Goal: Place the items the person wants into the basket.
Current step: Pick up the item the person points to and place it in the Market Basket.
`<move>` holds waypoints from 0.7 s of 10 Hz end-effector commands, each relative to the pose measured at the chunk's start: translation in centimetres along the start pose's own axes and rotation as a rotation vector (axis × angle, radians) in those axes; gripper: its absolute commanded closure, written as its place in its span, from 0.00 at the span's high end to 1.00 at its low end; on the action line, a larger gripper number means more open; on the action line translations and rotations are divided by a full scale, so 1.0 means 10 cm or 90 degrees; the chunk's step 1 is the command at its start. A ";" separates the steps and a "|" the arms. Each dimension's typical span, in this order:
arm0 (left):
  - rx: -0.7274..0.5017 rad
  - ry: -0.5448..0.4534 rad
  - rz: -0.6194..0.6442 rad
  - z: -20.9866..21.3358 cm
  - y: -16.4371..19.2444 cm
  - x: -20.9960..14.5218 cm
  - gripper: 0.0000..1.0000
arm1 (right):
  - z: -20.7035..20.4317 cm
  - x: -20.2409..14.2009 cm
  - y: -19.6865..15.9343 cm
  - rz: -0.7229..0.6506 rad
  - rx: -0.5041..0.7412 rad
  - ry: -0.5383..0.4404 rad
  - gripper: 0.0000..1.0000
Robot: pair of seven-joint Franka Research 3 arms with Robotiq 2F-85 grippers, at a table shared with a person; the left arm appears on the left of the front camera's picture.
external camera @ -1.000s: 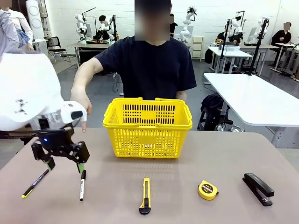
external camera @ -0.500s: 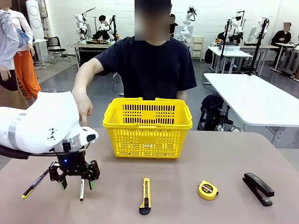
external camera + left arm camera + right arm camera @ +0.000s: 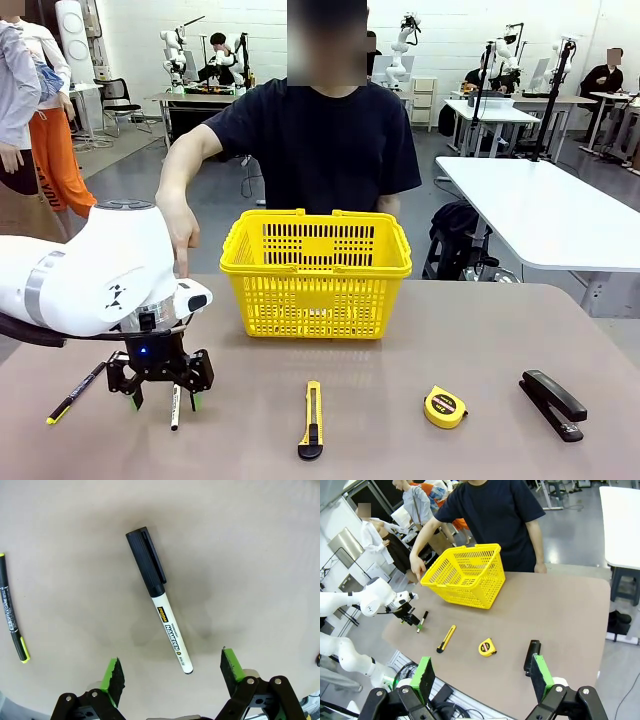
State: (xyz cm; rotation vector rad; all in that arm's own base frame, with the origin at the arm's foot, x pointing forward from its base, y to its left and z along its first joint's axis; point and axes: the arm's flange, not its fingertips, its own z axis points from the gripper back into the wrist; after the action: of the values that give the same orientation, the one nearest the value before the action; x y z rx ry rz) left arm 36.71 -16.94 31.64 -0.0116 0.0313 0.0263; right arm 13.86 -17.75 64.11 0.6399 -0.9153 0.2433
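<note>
Basket [image 3: 316, 300] sits on the brown table [image 3: 470, 335], white lab tables [image 3: 545, 212] beyond

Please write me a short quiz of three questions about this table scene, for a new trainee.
1. True or false: the left gripper is open, and the marker lies on the table between its fingers.
2. Which thing lies nearest to the stapler? A) the knife B) the tape measure C) the pen
3. How many loose things lie on the table outside the basket?

Key: 1 true; 2 B; 3 five.
</note>
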 end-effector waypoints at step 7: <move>0.038 -0.032 0.008 -0.22 0.05 -0.17 0.39 | 0.01 -0.01 0.01 0.003 0.003 -0.002 1.00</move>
State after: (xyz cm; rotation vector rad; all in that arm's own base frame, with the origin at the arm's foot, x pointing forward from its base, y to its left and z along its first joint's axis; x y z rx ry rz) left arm 37.00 -17.14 30.57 0.0217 0.0149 0.0170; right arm 13.86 -17.75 64.11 0.6399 -0.9153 0.2433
